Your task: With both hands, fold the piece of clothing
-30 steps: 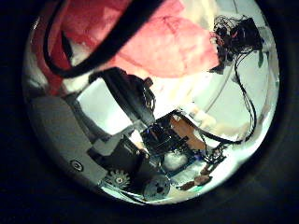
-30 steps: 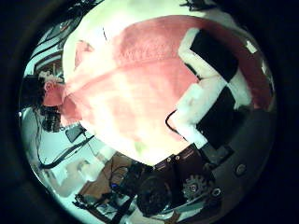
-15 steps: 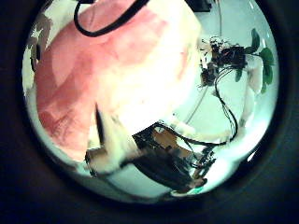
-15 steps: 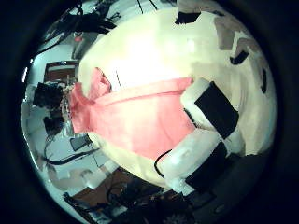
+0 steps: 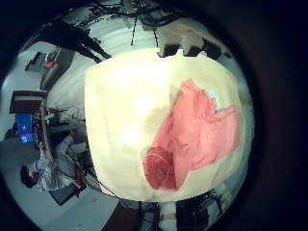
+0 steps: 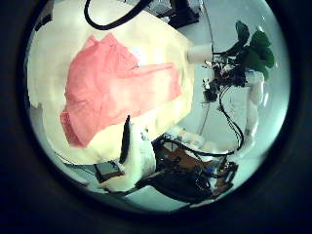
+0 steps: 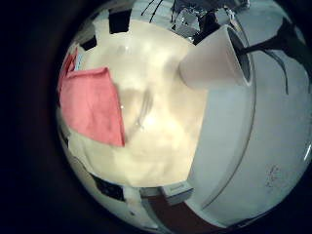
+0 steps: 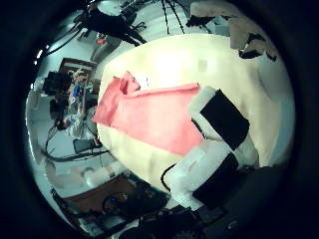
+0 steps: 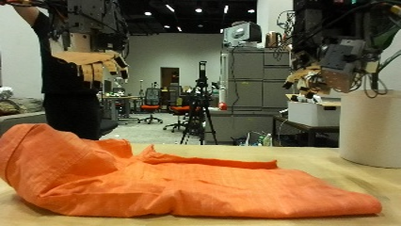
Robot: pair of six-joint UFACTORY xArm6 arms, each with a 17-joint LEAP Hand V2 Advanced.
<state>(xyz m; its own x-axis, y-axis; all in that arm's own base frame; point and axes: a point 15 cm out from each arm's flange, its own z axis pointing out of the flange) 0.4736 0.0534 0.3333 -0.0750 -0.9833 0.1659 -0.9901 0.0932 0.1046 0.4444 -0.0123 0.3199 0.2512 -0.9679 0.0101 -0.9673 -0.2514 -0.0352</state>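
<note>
We see the garment [image 9: 163, 179], orange, lying in a rumpled flat heap on the pale tabletop [image 9: 339, 169], clear of both hands. In the left palm views it spreads over one part of the tabletop [image 6: 58, 49], one edge bunched; garment [image 6: 112, 83], [image 5: 192, 135]. The right thumb-side view shows it [image 8: 150, 115] flat beside the right hand's own fingers [image 8: 224, 124], which reach over the tabletop without touching cloth. In the outside view the left hand [image 9: 90, 64] and right hand [image 9: 324, 71] hang high above the tabletop, holding nothing. We cannot tell how either hand's fingers are set. A white cylinder [image 9: 371, 127] stands near the right hand, on the tabletop.
</note>
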